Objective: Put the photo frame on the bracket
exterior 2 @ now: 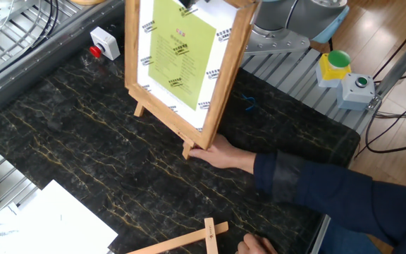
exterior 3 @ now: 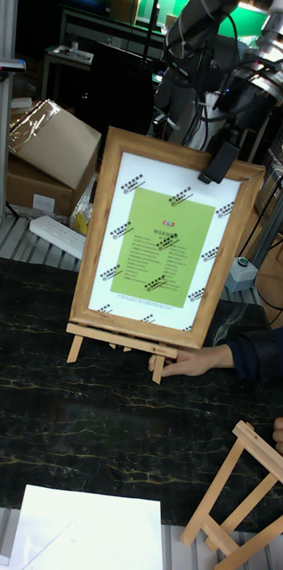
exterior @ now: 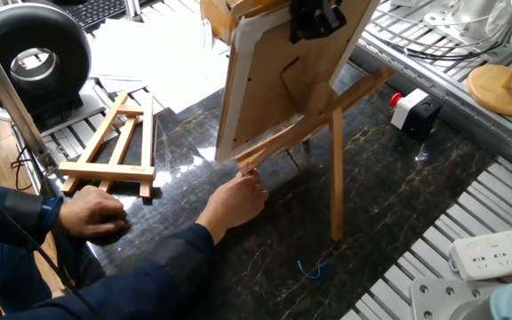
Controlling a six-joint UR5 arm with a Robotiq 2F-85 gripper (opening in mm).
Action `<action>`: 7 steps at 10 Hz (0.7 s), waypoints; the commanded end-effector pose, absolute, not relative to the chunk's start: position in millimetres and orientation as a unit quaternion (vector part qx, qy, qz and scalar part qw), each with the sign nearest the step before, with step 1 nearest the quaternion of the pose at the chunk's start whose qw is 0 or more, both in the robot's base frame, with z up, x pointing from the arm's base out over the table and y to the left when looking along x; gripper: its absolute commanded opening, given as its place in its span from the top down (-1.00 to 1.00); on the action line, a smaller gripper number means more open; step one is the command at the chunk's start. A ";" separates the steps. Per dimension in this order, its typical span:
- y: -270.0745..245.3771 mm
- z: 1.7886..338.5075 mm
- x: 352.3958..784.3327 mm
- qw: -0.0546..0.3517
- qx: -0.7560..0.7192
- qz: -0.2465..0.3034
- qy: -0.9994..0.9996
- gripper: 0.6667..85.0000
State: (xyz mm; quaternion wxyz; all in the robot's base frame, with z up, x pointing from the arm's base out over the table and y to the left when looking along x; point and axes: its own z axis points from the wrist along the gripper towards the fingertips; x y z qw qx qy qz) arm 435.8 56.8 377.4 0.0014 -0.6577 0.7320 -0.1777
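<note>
The photo frame [exterior 3: 164, 240] has a wood rim, a white mat and a green sheet; its brown back [exterior: 287, 84] with the stand flap shows in one fixed view. It stands upright, leaning back, with its lower edge on the ledge of the bracket [exterior 3: 115, 336], a light-wood easel with one long rear leg [exterior: 336, 178]. My gripper [exterior 3: 220, 162] is black and shut on the frame's top edge, also seen from behind [exterior: 316, 18]. A person's hand [exterior: 234, 203] holds the end of the bracket's ledge [exterior 2: 187, 147].
A smaller A-shaped easel [exterior: 114, 147] lies flat at the table's edge, with the person's other hand [exterior: 92, 213] beside it. A white box with a red button [exterior: 413, 111], loose papers [exterior 3: 88, 530], a power strip [exterior: 496, 253] and a cardboard box [exterior 3: 44, 147] surround the dark marble top.
</note>
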 end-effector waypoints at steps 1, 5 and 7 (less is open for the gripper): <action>40.0 370.3 436.8 0.014 -0.673 -0.175 0.719 0.98; 32.3 369.1 425.0 0.005 -0.654 -0.170 0.737 0.98; 35.2 368.6 423.3 0.004 -0.649 -0.170 0.742 0.98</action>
